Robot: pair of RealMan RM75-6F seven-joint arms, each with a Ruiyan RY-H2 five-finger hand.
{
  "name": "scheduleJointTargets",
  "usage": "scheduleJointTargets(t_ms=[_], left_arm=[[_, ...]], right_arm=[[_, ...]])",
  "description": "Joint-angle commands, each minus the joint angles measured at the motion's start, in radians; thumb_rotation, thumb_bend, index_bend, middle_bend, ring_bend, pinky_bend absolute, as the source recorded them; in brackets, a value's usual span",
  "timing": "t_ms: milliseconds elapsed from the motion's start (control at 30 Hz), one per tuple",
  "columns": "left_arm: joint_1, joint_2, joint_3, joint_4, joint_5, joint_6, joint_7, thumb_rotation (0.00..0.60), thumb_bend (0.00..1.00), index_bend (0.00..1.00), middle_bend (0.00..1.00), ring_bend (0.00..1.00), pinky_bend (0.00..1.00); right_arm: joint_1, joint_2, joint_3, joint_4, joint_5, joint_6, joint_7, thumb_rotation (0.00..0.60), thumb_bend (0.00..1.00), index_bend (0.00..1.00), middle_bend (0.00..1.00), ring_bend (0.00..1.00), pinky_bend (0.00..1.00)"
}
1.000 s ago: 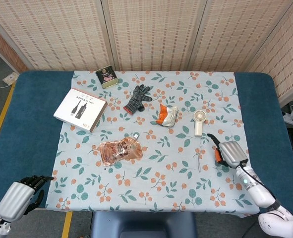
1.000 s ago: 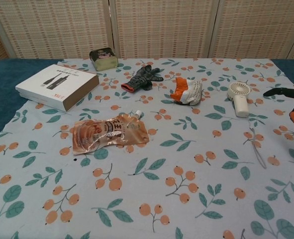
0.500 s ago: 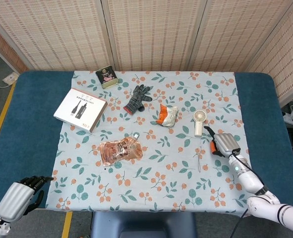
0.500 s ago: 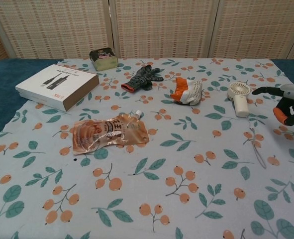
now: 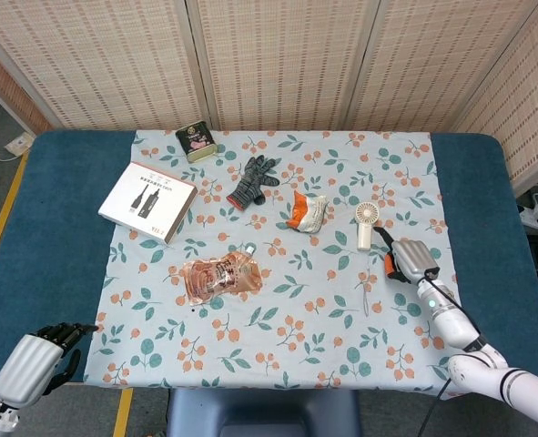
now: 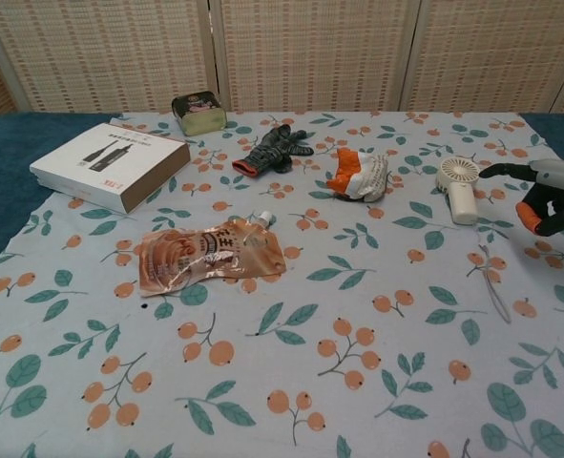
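The right hand (image 5: 407, 261) hovers just beside the small white handheld fan (image 5: 367, 224), on the side away from the crumpled orange-and-white wrapper (image 5: 309, 209). Its fingers (image 6: 549, 212) hold nothing, stretched toward the fan, not touching it. The fan lies flat on the floral cloth (image 5: 287, 319) covering the bench, round head pointing toward the far screen, handle toward the robot.

It looks like light, stiff plastic, likely smooth and prone to skid on cloth (the grille probably should not be squeezed). The handle seems the sensible place to take hold, pinched across its narrow sides.

The left hand (image 5: 34, 362) hangs off the bench's near corner, well apart from the fan, fingers curled on nothing.
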Motion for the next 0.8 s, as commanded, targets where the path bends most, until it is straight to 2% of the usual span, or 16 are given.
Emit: scheduleJointTargets(t_ms=[33, 800], left_arm=[[0.001, 0.0, 0.0, 0.0, 0.001, 0.002, -0.001, 0.6, 0.62, 0.28, 0.35, 0.38, 0.55], [0.002, 0.002, 0.0, -0.001, 0.005, 0.002, -0.002, 0.6, 0.62, 0.28, 0.36, 0.38, 0.55]], right_arm=[[0.003, -0.003, 0.002, 0.008, -0.002, 0.004, 0.008, 0.6, 0.69, 0.0, 0.75, 0.64, 0.78], [0.01, -0.014, -0.019, 0.048, -0.01, -0.02, 0.068, 0.6, 0.69, 0.0, 0.75, 0.64, 0.78]])
